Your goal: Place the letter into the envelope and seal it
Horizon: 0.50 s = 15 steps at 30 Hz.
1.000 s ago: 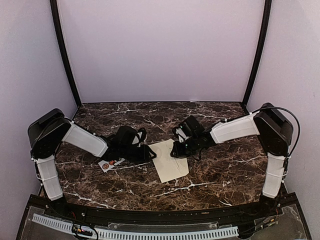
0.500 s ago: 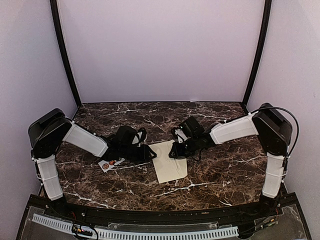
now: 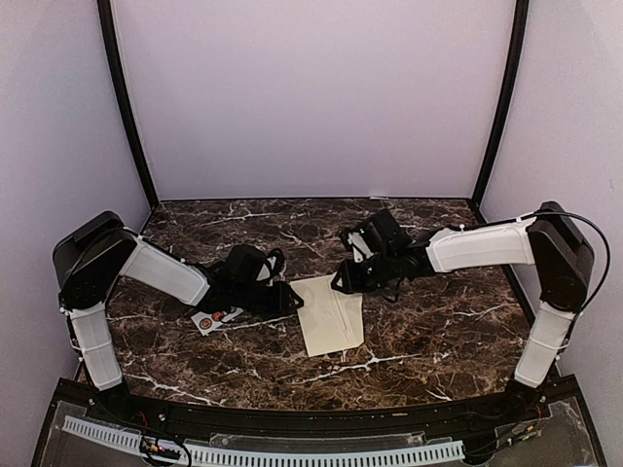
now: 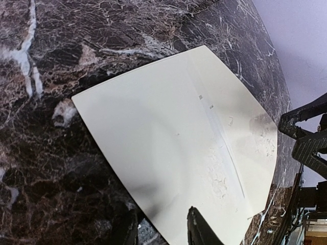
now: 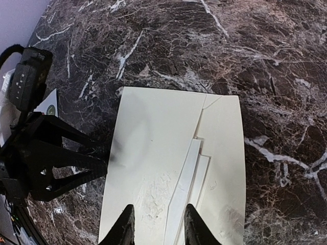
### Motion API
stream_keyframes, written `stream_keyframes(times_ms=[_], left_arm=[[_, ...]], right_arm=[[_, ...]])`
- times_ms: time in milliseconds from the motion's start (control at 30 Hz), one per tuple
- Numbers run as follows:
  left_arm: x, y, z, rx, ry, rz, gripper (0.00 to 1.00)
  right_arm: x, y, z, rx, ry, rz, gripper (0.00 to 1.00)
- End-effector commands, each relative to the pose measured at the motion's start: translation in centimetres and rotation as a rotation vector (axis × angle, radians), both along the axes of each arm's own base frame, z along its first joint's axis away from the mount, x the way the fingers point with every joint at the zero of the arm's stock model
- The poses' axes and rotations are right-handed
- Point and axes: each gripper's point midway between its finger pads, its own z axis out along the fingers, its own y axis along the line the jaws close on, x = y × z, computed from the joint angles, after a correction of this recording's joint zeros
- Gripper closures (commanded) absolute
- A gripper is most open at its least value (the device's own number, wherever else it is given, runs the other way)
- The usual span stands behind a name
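Observation:
The cream envelope [image 3: 331, 316] lies flat mid-table, its flap folded open. In the right wrist view the envelope [image 5: 148, 153] shows a white letter [image 5: 186, 178] tucked in along the opening, with the flap [image 5: 225, 153] to its right. My left gripper [image 3: 291, 299] sits low at the envelope's left edge. In the left wrist view it [image 4: 162, 232] is narrowly open, one finger [image 4: 198, 229] over the envelope [image 4: 168, 132] and the other over marble. My right gripper [image 3: 343, 282] hovers at the envelope's far edge, open and empty [image 5: 156, 229].
A small white sticker strip [image 3: 216, 317] lies on the dark marble table [image 3: 438, 331] beside the left arm; it also shows in the right wrist view [image 5: 51, 104]. Purple walls close in the back and sides.
My right arm has stretched out, and its gripper has risen straight up over the envelope. The envelope now lies flatter. The left arm has not moved.

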Motion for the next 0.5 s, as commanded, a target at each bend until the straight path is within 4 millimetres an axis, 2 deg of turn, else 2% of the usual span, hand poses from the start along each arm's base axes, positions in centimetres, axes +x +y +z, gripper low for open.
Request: stream_keyframes(times_ms=[0,267,467], left_arm=[[-0.8,1.4,-0.8,0.052,0.03,0.01,0.67],[-0.9,1.1,-1.0,0.041,0.039,0.0,0.67],[-1.0,1.1,-1.3,0.043,0.045,-0.003,0.67]], right_arm=[[-0.2,-0.5,-2.0,-0.051,0.027,-0.02,0.7],[0.0,0.0,-4.4,-0.066,0.075,-0.025,0.68],[0.1,0.2,-5.5,-0.074,0.095,-0.031,0.68]])
